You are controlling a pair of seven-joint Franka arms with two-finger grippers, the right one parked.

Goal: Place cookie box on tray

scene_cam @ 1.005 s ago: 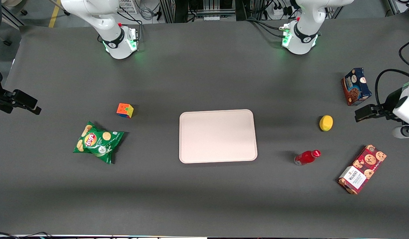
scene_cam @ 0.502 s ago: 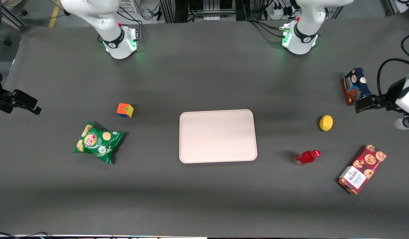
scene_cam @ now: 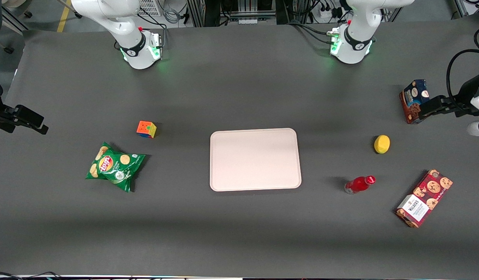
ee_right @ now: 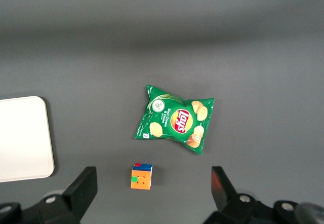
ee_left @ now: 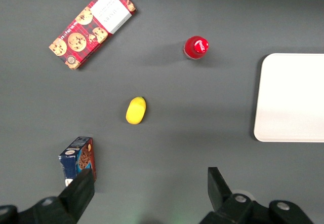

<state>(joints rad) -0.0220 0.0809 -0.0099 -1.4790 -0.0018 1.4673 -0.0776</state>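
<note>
Open-jawed gripper (ee_left: 147, 191) hangs above the upright cookie box (scene_cam: 413, 100) at the working arm's end of the table.

The glossy carton stands well apart from the smooth, round-cornered tray (scene_cam: 255, 159); a rounded yellow lemon (scene_cam: 381, 144), a red bottle (scene_cam: 359, 184) and a long red box (scene_cam: 423, 198) lie between and nearer the camera.

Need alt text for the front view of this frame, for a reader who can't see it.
The working arm's end effector, fingers open, hangs beside the upright navy cookie box at that arm's end of the dark table; the pale tray lies bare at centre. Nearer the camera are a lemon, red bottle and red cookie box; a Lay's bag and puzzle cube lie toward the parked arm's end.
</note>
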